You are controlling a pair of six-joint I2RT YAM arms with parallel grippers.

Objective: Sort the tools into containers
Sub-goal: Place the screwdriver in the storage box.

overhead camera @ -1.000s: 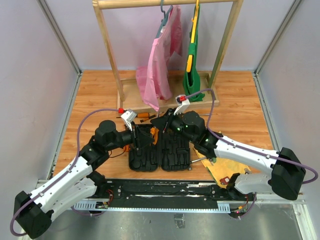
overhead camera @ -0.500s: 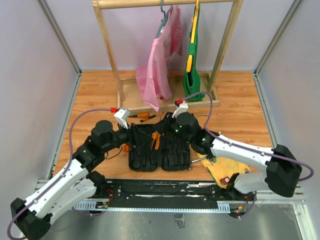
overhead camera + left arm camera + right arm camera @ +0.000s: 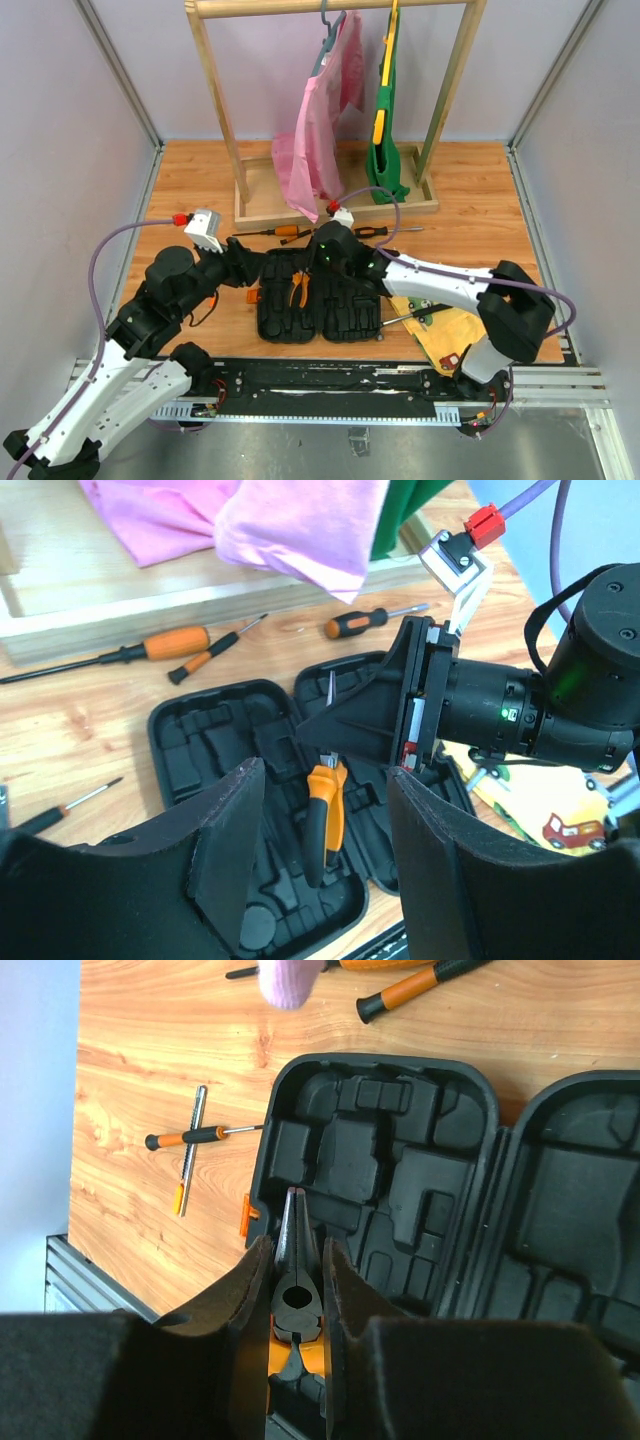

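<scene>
The black tool case lies open on the wooden floor. My right gripper hangs over its left half, shut on the metal head of the orange-handled pliers. In the right wrist view the pliers' nose sticks out between the fingers of the right gripper, pointing at the case. My left gripper stands open to the left of the case, with nothing in it. In the left wrist view the left gripper frames the pliers' handles, apart from them.
Orange-and-black screwdrivers lie behind the case by the wooden clothes rack base. Two small screwdrivers lie crossed on the floor left of the case. A yellow picture board lies right of the case, a thin tool on it.
My left gripper opened, let go of the pliers and drew back to the left. The right gripper moved down over the case's left half with the pliers.
</scene>
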